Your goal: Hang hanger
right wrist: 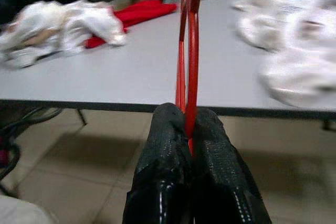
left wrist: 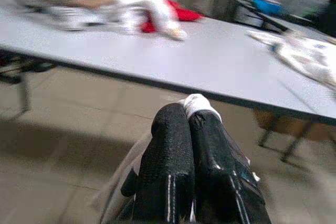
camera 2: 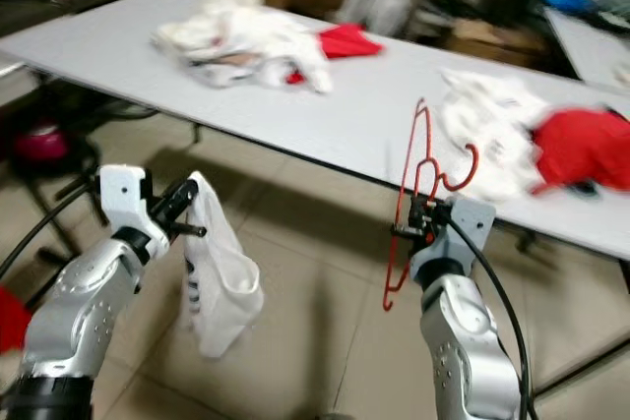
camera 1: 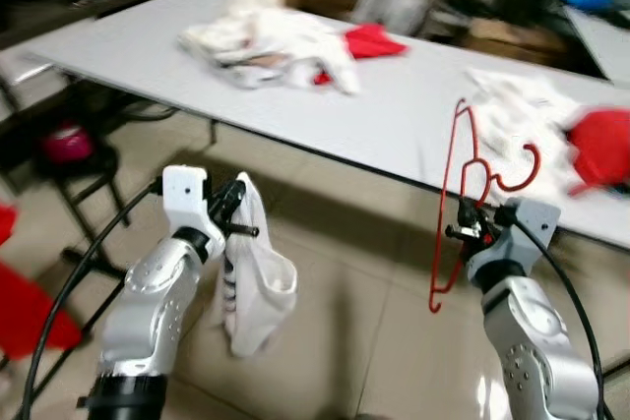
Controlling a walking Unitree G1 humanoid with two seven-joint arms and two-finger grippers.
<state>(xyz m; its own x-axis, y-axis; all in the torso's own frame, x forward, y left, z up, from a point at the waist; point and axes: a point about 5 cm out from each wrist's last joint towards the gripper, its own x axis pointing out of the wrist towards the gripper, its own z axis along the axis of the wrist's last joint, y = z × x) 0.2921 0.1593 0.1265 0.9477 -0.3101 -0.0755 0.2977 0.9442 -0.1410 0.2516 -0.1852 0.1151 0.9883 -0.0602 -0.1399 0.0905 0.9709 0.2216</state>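
Right tool [camera 1: 471,230] pinches the red hanger [camera 1: 455,206] on edge, hook up and free for hanging, in front of the tabletop [camera 1: 394,115]; left tool [camera 1: 232,210], pressed together, grips a white garment [camera 1: 254,277] dangling clear of the floor

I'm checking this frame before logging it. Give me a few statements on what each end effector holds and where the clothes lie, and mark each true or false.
1. The right end effector is shut on the thin red wire hanger. True.
2. The left end effector holds a red garment. False: it is shut on a white cloth garment that hangs above the tiled floor.
3. The hanger lies flat on the long grey table. False: it is held upright in front of the table's edge.
4. A heap of white clothes with a red piece lies on the table. True.
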